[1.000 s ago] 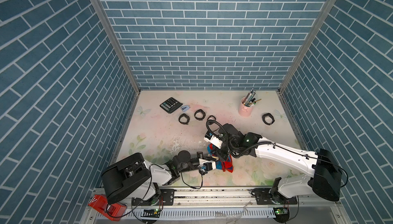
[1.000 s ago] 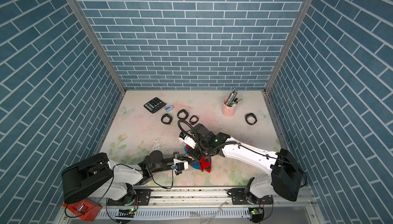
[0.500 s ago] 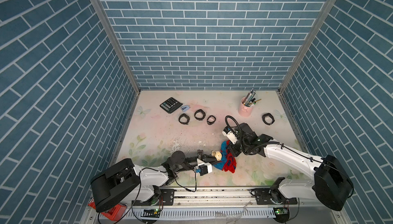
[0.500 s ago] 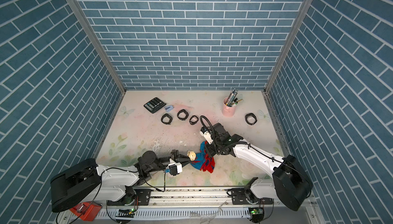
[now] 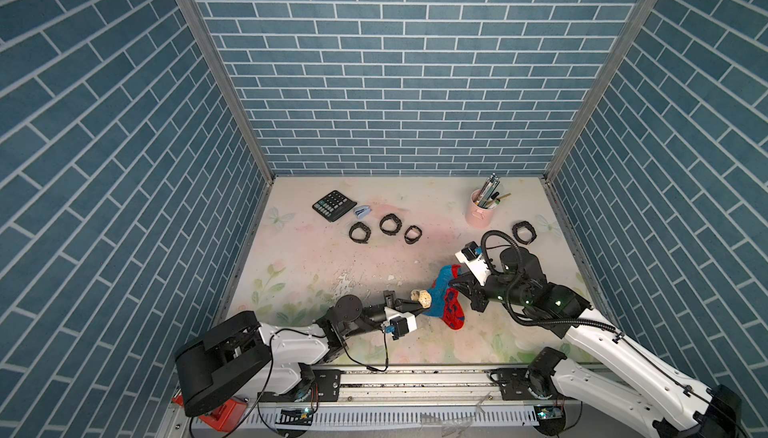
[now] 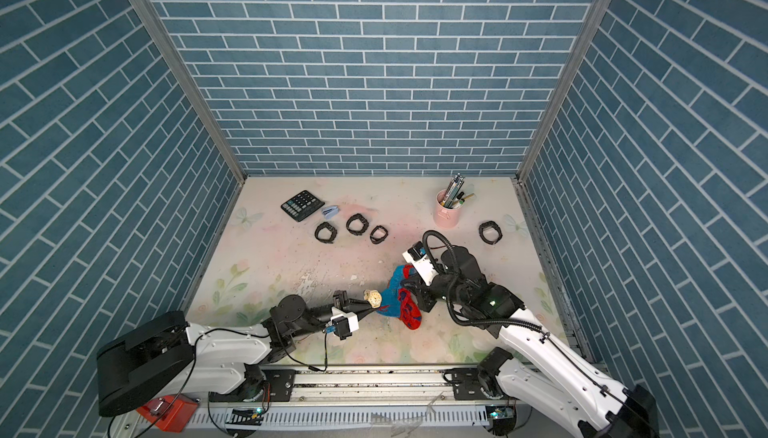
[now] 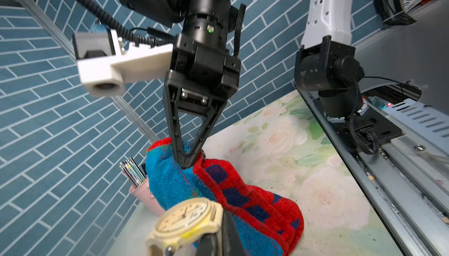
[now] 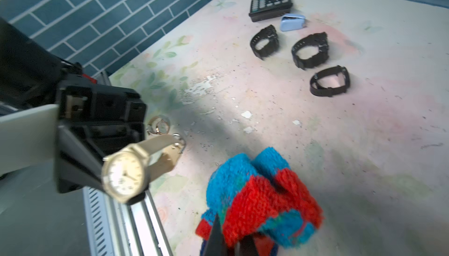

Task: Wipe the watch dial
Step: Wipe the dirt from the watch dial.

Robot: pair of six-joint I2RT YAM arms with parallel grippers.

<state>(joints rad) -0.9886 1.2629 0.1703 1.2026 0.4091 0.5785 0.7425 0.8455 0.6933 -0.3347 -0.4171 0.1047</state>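
Watch (image 7: pixel 187 220): cream-and-gold, lifted off the desk (image 5: pixel 324 257) near its front edge, dial turned toward the right arm.
Left pincer (image 5: pixel 409 305): pressed together on the watch, at the case edge or the strap root; cannot tell which. Dial left bare.
Right pincer (image 7: pixel 185 163): tips pinching a fold of the red-and-blue cloth (image 7: pixel 243 194); the rest drapes down to the desk.
Gap: cloth just beside the dial; contact not clear.
Watch handling: light, small, rigid case. Glass smooth, likely slippery and scratch-prone. Strap floppy, hangs loose behind with its buckle.
Cloth handling: soft terry, limp, should mould to the dial; no stiffness of its own.
Hold advice: grip on the case side, off the glass. Lead with a thick wad of cloth and light pressure, or the watch may twist in the pinch.
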